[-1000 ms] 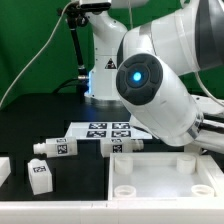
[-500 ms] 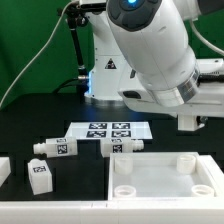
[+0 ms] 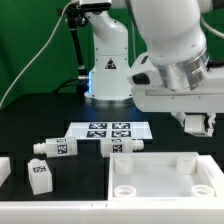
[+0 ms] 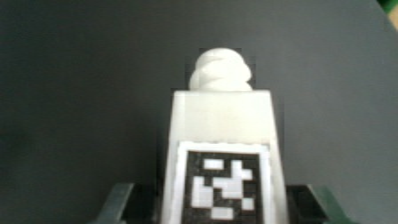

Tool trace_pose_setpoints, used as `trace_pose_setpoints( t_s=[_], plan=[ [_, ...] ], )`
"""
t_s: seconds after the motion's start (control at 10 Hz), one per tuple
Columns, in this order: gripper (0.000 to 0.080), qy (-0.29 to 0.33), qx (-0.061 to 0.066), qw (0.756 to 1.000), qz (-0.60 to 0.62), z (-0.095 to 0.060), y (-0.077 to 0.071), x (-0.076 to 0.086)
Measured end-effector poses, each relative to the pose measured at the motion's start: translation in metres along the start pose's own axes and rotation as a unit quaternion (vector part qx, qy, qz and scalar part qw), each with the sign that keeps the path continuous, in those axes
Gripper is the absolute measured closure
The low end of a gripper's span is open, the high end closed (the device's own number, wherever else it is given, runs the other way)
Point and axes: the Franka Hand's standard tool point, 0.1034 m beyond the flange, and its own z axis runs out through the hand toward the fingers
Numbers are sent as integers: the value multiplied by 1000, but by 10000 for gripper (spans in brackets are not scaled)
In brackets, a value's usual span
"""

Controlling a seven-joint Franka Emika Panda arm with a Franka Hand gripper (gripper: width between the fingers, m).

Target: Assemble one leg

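Note:
In the wrist view a white leg (image 4: pixel 224 140) with a black-and-white marker tag stands between my gripper (image 4: pixel 221 205) fingers, its narrower stub end pointing away over the dark table. The jaws sit on either side of it and hold it. In the exterior view my gripper (image 3: pixel 198 123) hangs above the table at the right, over the far right corner of the white square top (image 3: pixel 165 182); the held leg shows between its fingers there. Three other legs lie on the table: one (image 3: pixel 54 147), one (image 3: pixel 123 146) and one (image 3: pixel 41 174).
The marker board (image 3: pixel 108 130) lies flat behind the loose legs. The arm's white base (image 3: pixel 108 65) stands at the back. A white part (image 3: pixel 3 170) shows at the exterior view's left edge. A black stand and cable (image 3: pixel 76 45) rise at the back left.
The arm has moved upward. The loose legs and the square top have not moved.

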Motion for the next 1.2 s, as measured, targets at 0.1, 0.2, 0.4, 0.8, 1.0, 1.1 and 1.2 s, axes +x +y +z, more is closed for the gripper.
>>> trace_pose_setpoints(
  t_s=[0.1, 0.2, 0.4, 0.8, 1.0, 1.1, 1.2],
  plan=[
    [518, 35, -7, 999, -22, -16, -3, 10],
    [518, 97, -30, 994, -52, -40, -15, 20],
    [518, 128, -32, 988, -83, -59, -39, 24],
    [518, 260, 30, 960, -97, -51, -61, 21],
    [518, 336, 45, 931, -137, -41, -63, 20],
    [518, 374, 42, 911, -170, -44, -60, 28],
    [518, 390, 21, 898, -203, -50, -50, 40]
  ],
)
